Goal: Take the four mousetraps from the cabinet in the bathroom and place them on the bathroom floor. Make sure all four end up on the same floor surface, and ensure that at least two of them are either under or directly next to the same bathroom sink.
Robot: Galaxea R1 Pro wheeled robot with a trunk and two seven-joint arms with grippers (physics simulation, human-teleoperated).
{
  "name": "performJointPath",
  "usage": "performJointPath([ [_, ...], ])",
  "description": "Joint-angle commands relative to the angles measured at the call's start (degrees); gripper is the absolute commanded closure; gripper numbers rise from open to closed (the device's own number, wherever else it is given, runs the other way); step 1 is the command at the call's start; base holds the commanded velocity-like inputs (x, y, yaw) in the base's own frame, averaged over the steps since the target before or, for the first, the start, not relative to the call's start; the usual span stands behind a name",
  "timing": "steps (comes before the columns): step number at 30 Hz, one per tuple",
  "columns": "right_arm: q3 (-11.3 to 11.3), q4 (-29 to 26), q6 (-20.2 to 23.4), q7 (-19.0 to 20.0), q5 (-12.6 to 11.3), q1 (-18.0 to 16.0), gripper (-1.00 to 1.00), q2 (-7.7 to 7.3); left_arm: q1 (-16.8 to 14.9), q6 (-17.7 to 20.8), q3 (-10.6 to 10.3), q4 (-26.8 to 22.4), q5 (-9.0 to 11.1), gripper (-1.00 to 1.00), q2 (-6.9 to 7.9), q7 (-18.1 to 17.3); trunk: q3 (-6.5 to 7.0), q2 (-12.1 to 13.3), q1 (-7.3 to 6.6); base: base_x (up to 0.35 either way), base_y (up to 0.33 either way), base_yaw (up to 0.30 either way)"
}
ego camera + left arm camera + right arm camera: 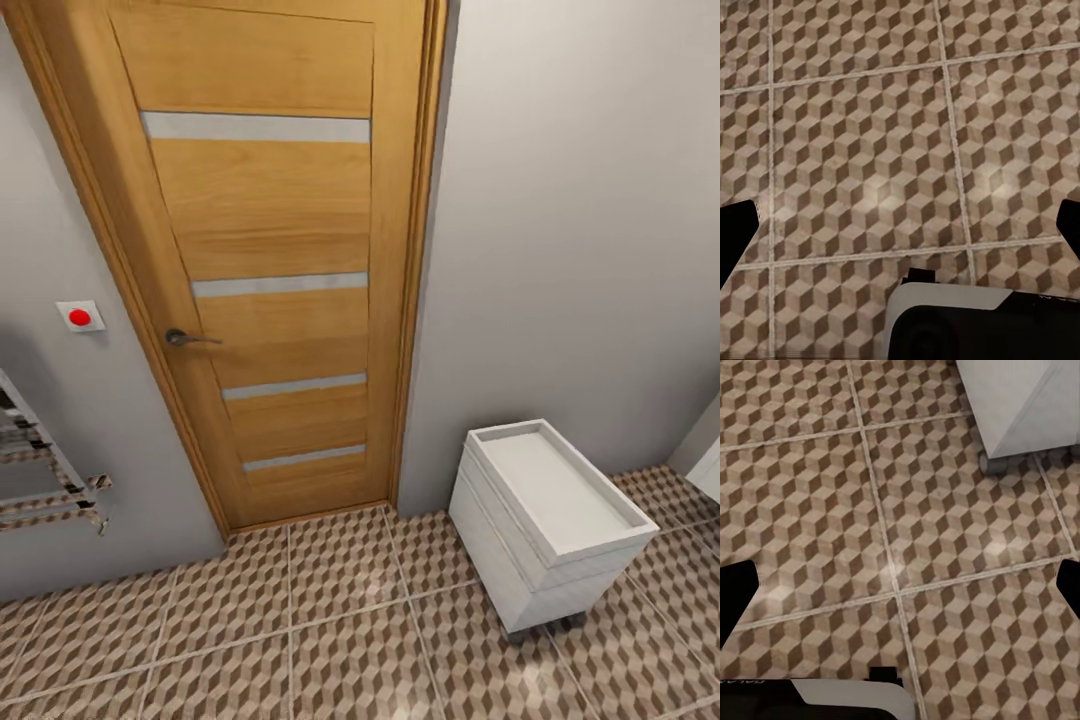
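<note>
While I face the wooden door (pixel 270 250) with a small white wheeled unit (pixel 545 520) to its right, no mousetrap or cabinet is before me, so I judge I'm still travelling. My left hand (pixel 900 225) and right hand (pixel 900 585) hang over the bathroom floor (pixel 340 620), fingers spread wide, holding nothing. Next I must turn to find the cabinet.

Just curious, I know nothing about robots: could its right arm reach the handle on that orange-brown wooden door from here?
Probably not yet. The dark metal lever handle is on the closed wooden door across open patterned floor tiles; the right wrist camera faces those tiles. Nothing blocks the way.
</note>
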Motion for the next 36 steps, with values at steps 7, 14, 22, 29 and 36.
performJointPath([
  [7, 0.51, 0.00, -0.13, -0.14, -0.44, -0.03, -1.00, -0.02, -0.06, -0.17, -0.49, 0.06, 0.32, -1.00, -0.06, 0.27, -0.12, -0.11, 0.03, 0.000, 0.000, 0.278],
  [14, 0.51, 0.00, -0.11, -0.14, -0.44, -0.03, -1.00, -0.02, -0.06, -0.17, -0.49, 0.06, 0.32, -1.00, -0.07, 0.27, -0.12, -0.11, 0.03, 0.000, 0.000, 0.278],
  [22, 0.51, 0.00, -0.11, -0.14, -0.44, -0.03, -1.00, -0.02, -0.05, -0.17, -0.49, 0.06, 0.32, -1.00, -0.07, 0.27, -0.12, -0.11, 0.03, 0.000, 0.000, 0.278],
  [29, 0.51, 0.00, -0.14, -0.14, -0.44, -0.03, -1.00, -0.02, -0.05, -0.17, -0.49, 0.06, 0.32, -1.00, -0.07, 0.27, -0.12, -0.11, 0.03, 0.000, 0.000, 0.278],
  [36, 0.51, 0.00, -0.18, -0.14, -0.44, -0.03, -1.00, -0.02, -0.04, -0.17, -0.49, 0.06, 0.32, -1.00, -0.07, 0.27, -0.12, -0.11, 0.03, 0.000, 0.000, 0.279],
])
